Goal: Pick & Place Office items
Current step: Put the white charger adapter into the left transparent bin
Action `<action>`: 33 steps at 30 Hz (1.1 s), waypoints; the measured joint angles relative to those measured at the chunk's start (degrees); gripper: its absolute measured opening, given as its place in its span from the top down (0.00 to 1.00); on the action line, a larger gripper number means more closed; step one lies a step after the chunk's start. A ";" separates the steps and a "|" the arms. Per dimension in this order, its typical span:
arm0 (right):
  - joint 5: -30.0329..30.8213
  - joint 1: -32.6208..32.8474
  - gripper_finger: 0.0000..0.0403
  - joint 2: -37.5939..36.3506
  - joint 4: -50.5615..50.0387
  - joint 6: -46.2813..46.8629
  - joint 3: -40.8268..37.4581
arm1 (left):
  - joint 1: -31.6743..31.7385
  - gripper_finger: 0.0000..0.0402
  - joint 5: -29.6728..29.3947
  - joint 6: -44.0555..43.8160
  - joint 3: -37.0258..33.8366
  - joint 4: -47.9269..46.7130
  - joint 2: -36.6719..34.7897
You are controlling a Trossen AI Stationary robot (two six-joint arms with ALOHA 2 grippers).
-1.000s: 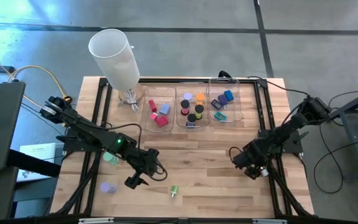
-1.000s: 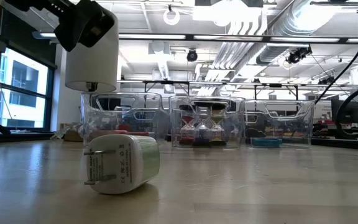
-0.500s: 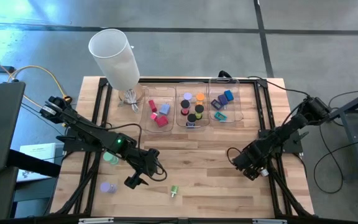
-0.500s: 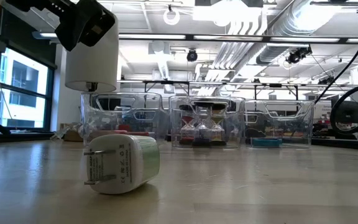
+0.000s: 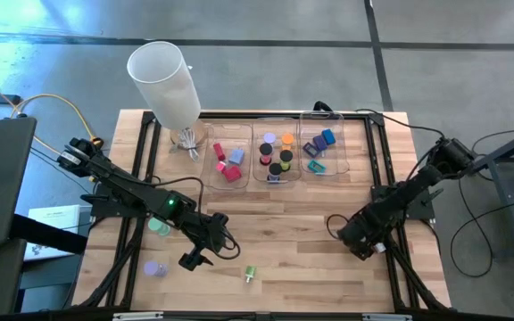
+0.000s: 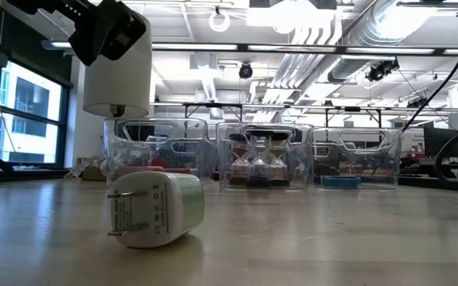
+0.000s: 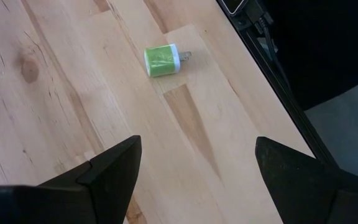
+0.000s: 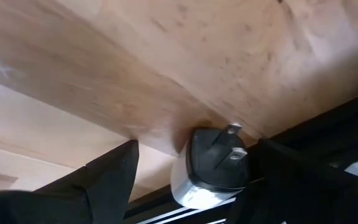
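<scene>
The green plug adapter (image 5: 250,273) lay on the worktop (image 5: 284,241) just ahead of the left claw (image 5: 192,259), whose fingers stood spread and empty. It looked light, rigid and smooth, best pinched across its flat sides. The right claw (image 5: 353,237), also spread, hovered near a black-faced plug (image 8: 213,163). Three trays (image 5: 277,177) held about fourteen pieces.

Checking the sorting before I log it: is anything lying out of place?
Yes. Four pieces lie outside the clear trays on the wooden table: a green-and-white plug adapter on its side, a lavender cap, a teal cap and a black-faced plug at the table's edge.
</scene>
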 joint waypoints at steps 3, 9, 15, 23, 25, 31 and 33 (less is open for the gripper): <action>-0.83 0.29 0.25 0.02 1.29 0.24 -0.08 | 0.00 0.23 -0.02 0.00 0.00 0.00 -0.02; -2.01 0.42 0.43 0.13 1.94 0.40 -0.33 | 0.00 0.23 -0.02 0.95 0.02 0.64 -0.02; -1.42 0.44 0.71 0.13 1.80 -0.73 -0.31 | 0.00 0.23 -0.04 0.11 0.02 2.02 -0.02; 0.72 0.44 0.71 0.09 2.44 -1.03 0.00 | 0.00 0.23 -0.04 -0.10 0.02 3.62 -0.02; 2.33 0.42 0.71 0.07 2.83 -1.05 0.80 | 0.00 0.23 -0.07 -0.48 0.02 4.08 -0.02; 12.76 0.37 0.71 0.15 3.74 -3.60 6.65 | 0.38 0.23 -0.31 -2.95 0.05 5.53 0.22; 17.56 0.10 0.71 0.20 3.44 -4.90 9.96 | 0.87 0.23 -0.33 -3.33 0.07 5.75 0.24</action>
